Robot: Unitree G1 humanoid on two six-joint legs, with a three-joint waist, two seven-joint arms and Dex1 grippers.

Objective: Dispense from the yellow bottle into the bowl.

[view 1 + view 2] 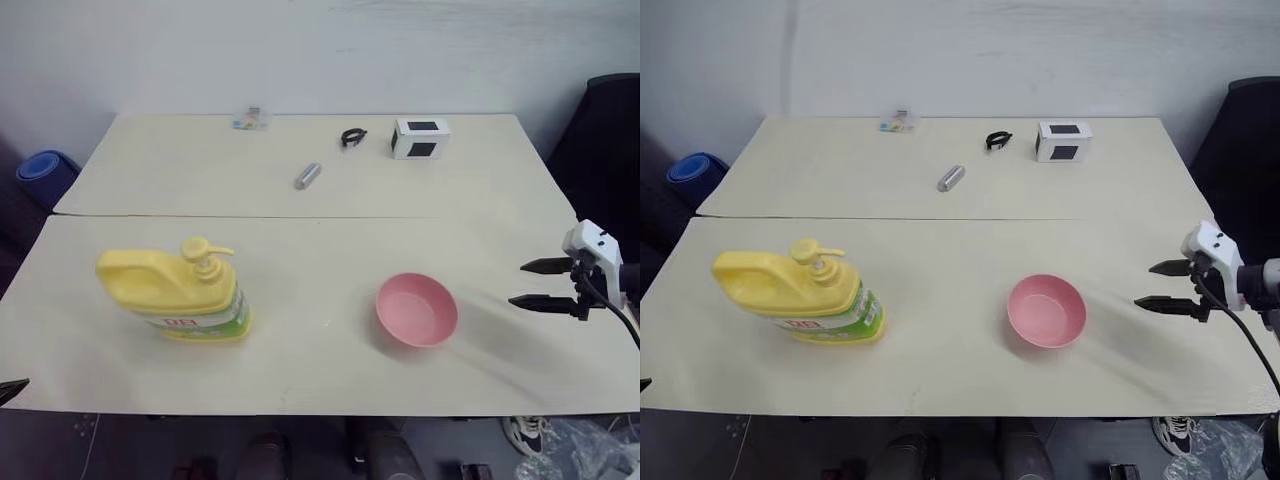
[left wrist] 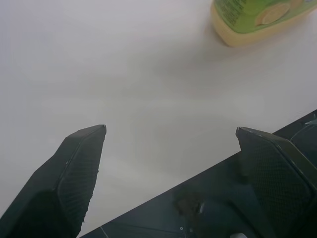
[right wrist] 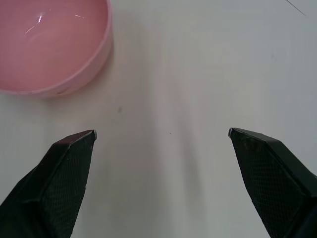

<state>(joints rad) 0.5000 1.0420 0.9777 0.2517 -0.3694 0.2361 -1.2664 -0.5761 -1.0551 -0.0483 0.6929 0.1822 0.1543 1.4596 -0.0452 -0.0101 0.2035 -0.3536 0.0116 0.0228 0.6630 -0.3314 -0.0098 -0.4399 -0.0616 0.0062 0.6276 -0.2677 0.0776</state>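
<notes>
Yellow bottle [image 1: 180, 296] upright on table [image 1: 300, 370], robot's left; bowl [image 1: 417, 309] well apart to its right, empty. Right gripper [image 1: 535, 283] beside bowl, jaws released, empty. Left gripper [image 2: 171, 134] near table edge, jaws released, empty. Risk: pump spout not over bowl, so liquid would hit table; one-sided press could tip bottle.

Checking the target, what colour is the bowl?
Plain pink bowl, clearest in the right wrist view.

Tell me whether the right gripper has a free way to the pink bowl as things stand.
Probably yes. The right gripper hangs open beside the pink bowl, with only bare table between them; the yellow bottle stands far on the other side.
</notes>
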